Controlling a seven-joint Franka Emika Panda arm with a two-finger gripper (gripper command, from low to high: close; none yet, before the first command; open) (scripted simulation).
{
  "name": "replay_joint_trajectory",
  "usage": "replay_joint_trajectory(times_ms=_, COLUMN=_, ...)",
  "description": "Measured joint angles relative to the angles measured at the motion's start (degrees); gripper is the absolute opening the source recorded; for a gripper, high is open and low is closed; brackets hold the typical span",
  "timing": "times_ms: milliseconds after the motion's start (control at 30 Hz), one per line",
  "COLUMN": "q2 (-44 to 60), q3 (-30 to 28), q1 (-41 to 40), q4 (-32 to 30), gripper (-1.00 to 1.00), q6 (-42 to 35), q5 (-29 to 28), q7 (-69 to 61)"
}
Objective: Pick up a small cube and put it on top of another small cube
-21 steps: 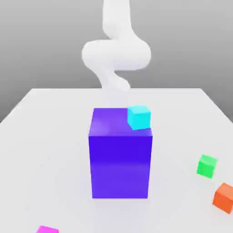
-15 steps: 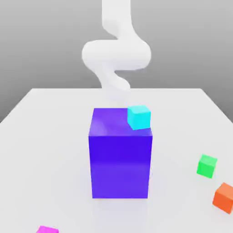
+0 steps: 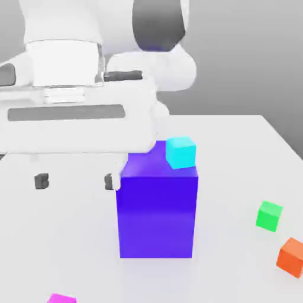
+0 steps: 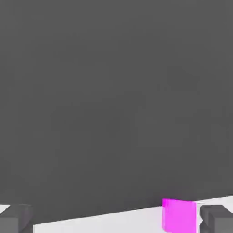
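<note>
The small magenta-pink cube (image 3: 61,299) lies at the table's front edge, towards the exterior view's left. In the hand view this small cube (image 4: 179,215) sits on the white table, just inside one dark fingertip (image 4: 216,219). My gripper (image 3: 76,181) hangs well above the table, to the exterior view's left of the big blue-purple block (image 3: 157,207). Its two dark fingertips (image 3: 41,181) stand wide apart, open, with nothing between them. In the hand view the gripper (image 4: 116,220) is also open.
A cyan cube (image 3: 180,152) rests at the right edge of the blue-purple block's top, towards the front. A green cube (image 3: 269,215) and an orange cube (image 3: 291,256) lie on the white table (image 3: 237,154) at the exterior view's right.
The hand has swung into the exterior view, now large at the left beside the blue-purple block. The cubes have not moved.
</note>
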Motion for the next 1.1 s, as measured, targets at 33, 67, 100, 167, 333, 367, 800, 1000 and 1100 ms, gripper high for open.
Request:
replay_joint_trajectory(times_ms=33, q2=2.1, q3=-0.1, q1=-0.3, q4=0.2, gripper=0.0, q6=0.5, q5=0.3, q7=-0.3)
replay_joint_trajectory(times_ms=67, q2=4.1, q3=-0.2, q1=-0.6, q4=0.4, gripper=0.0, q6=1.0, q5=0.5, q7=-0.5)
replay_joint_trajectory(times_ms=100, q2=6.2, q3=-0.4, q1=-0.9, q4=0.6, gripper=0.0, q6=1.5, q5=0.6, q7=-0.8)
replay_joint_trajectory(times_ms=167, q2=10.2, q3=-0.6, q1=-1.5, q4=1.0, gripper=0.0, q6=2.6, q5=0.8, q7=-1.1)
replay_joint_trajectory(times_ms=333, q2=20.4, q3=-1.4, q1=-3.1, q4=2.0, gripper=0.0, q6=5.5, q5=0.8, q7=-1.6)
replay_joint_trajectory(times_ms=367, q2=22.4, q3=-1.1, q1=-3.5, q4=2.3, gripper=0.0, q6=6.7, q5=1.1, q7=-1.9)
replay_joint_trajectory(times_ms=800, q2=26.4, q3=-0.3, q1=-4.3, q4=3.2, gripper=-1.0, q6=9.3, q5=2.1, q7=-2.7)
replay_joint_trajectory(times_ms=1000, q2=16.8, q3=3.9, q1=2.1, q4=-3.4, gripper=-1.0, q6=6.3, q5=-0.6, q7=-3.6)
replay_joint_trajectory(times_ms=1100, q2=12.8, q3=8.0, q1=6.2, q4=-7.9, gripper=-1.0, q6=6.9, q5=-1.6, q7=-5.1)
